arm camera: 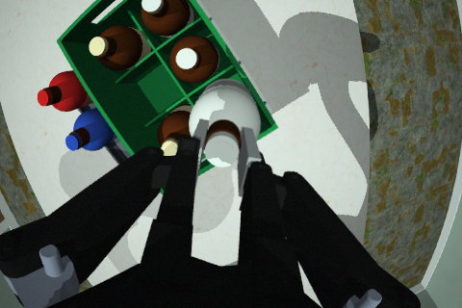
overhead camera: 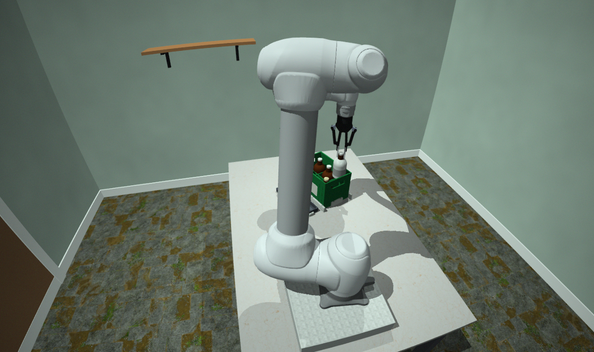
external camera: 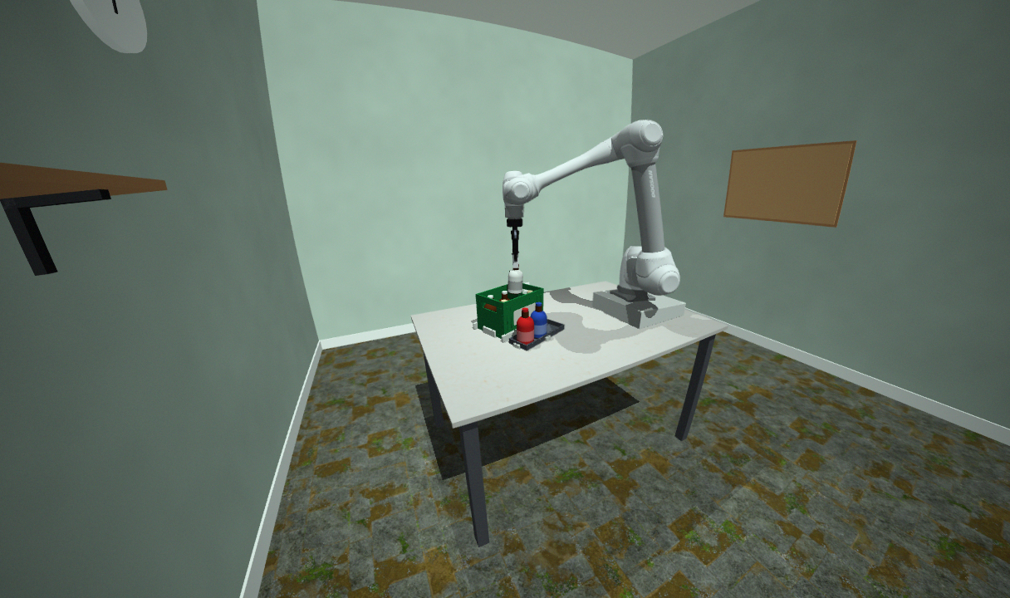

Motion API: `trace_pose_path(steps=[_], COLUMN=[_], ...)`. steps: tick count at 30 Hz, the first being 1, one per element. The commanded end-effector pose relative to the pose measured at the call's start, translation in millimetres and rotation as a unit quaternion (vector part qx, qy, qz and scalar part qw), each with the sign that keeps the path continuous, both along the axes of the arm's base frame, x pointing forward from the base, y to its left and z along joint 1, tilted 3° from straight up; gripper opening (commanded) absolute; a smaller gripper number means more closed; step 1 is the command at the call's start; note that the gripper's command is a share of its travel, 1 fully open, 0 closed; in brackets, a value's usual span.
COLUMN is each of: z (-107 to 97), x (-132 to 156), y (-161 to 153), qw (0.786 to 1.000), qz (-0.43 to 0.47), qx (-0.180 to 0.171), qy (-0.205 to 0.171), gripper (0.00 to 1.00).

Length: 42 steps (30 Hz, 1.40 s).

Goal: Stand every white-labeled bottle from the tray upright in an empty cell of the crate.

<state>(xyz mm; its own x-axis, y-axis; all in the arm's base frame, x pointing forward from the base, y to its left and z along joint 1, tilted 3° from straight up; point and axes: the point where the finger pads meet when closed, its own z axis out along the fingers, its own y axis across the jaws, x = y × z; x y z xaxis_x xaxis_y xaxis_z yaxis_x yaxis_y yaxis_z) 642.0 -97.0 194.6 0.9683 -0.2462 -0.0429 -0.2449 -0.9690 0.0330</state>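
Observation:
My gripper (overhead camera: 341, 152) (external camera: 515, 264) (arm camera: 223, 139) is shut on the neck of the white bottle (overhead camera: 339, 165) (external camera: 515, 281) (arm camera: 225, 103). The bottle is upright over a corner cell of the green crate (overhead camera: 336, 192) (external camera: 493, 318) (arm camera: 115, 106); its body rises well above the rim and its base is hidden. Several brown bottles stand lower in other cells, two with white caps (arm camera: 153, 3) (arm camera: 187, 59) and two with cream caps (arm camera: 98, 46) (arm camera: 168, 147). One middle cell on the tray side is empty. The dark tray (external camera: 556, 327) holds an upright red bottle (external camera: 525, 329) (arm camera: 69, 91) and an upright blue bottle (external camera: 539, 324) (arm camera: 93, 130).
The tray sits close beside the crate on the white table (overhead camera: 255, 188) (external camera: 478, 371). Pale brackets (external camera: 489, 331) lie at the crate's foot. The arm's base stands on a light block (overhead camera: 342, 326) (external camera: 660, 313). A cream-capped bottle is close to one finger in the wrist view.

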Motion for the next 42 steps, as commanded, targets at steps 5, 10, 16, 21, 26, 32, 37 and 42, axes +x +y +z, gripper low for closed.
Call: trace_pose_path(steps=[5,10,16,21,26,32,37,42], z=[-7.7,-13.8,-18.4,-23.2,-26.5,-28.1,-28.8,-28.9], x=[-0.4,-0.7,-0.9,-1.1,-1.3,-1.4,-1.4,-1.4], y=[-0.2,-0.3,-0.4,-0.5,-0.6,-0.6,-0.7,-0.7], qw=[1.000,1.000,1.000,1.000,1.000,1.000,1.000,1.000], qz=[0.000,0.000,0.000,0.000,0.000,0.000,0.000,0.000], qx=[0.000,0.000,0.000,0.000,0.000,0.000,0.000,0.000], qy=[0.000,0.000,0.000,0.000,0.000,0.000,0.000,0.000], gripper=[0.00,0.00,0.00,0.00,0.00,0.00,0.00,0.00])
